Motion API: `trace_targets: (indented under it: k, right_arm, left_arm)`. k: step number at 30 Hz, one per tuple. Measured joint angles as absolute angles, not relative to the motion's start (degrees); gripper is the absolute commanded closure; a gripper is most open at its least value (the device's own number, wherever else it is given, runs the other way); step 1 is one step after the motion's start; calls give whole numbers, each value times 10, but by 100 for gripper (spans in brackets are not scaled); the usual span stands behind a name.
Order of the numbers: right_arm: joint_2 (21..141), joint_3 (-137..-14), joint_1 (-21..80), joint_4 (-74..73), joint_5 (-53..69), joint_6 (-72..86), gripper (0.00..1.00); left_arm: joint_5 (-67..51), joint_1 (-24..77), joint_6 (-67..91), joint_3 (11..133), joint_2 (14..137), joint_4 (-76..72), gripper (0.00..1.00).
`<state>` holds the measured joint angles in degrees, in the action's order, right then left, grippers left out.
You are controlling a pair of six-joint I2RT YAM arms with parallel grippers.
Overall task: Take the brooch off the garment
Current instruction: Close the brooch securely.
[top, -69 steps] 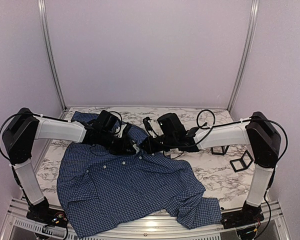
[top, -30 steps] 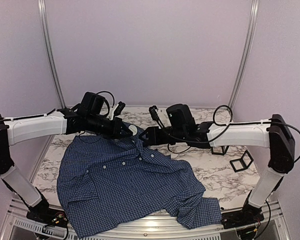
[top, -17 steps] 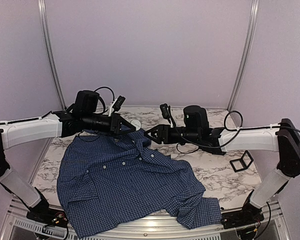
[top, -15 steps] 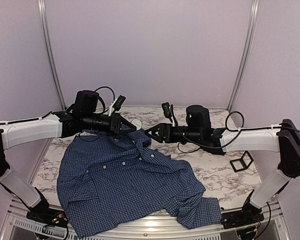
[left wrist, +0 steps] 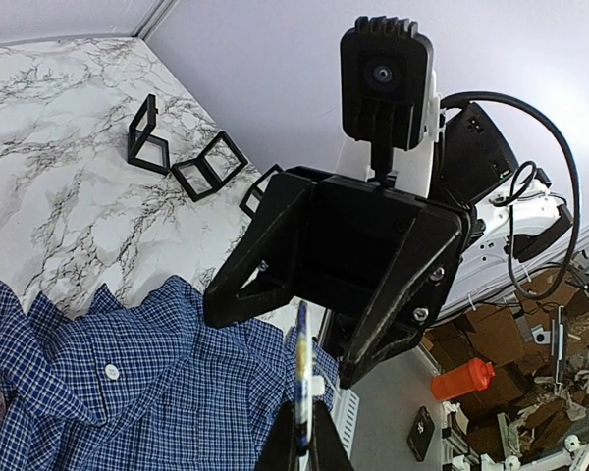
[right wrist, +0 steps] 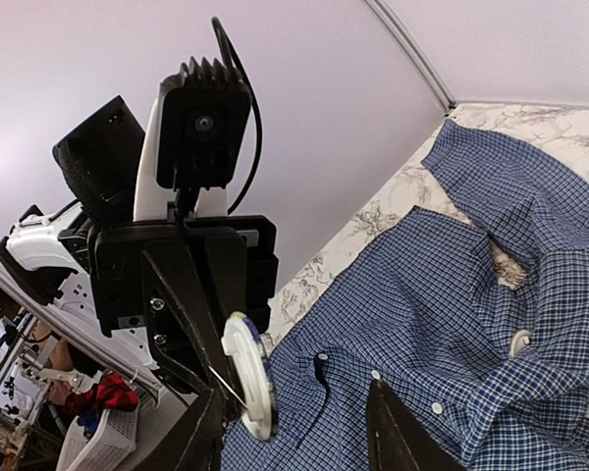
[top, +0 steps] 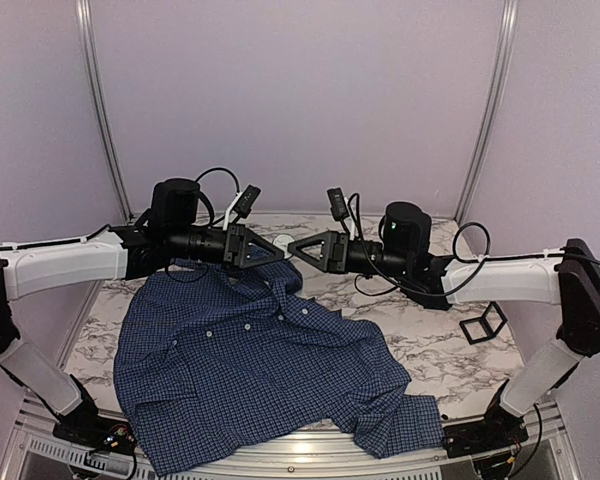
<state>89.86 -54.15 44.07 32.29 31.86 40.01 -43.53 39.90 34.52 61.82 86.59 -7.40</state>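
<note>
We hold the brooch (left wrist: pixel 301 363) clamped in the left gripper (left wrist: pixel 302 437), clear above the shirt (left wrist: pixel 128 392) collar. The right gripper (left wrist: pixel 287 341) faces it, jaws apart. We should centre the disc between them before closing.

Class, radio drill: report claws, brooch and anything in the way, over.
Left claw shut on brooch. Right claw open, facing it. Brooch clear of garment, held aloft. No obstruction seen.
</note>
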Motion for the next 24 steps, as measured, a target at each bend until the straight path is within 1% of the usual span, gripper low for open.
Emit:
trace_targets:
  k: [11, 19, 24]
  right_arm:
    - [900, -542, 441, 352, 341, 417, 55]
    - [909, -542, 444, 361, 352, 420, 66]
    - [912, -545, 445, 361, 357, 420, 70]
  left_arm:
    - [-435, 401, 345, 615, 866, -77, 100]
    - [-435, 401, 345, 615, 866, -77, 100]
    - [-435, 401, 345, 614, 866, -77, 100]
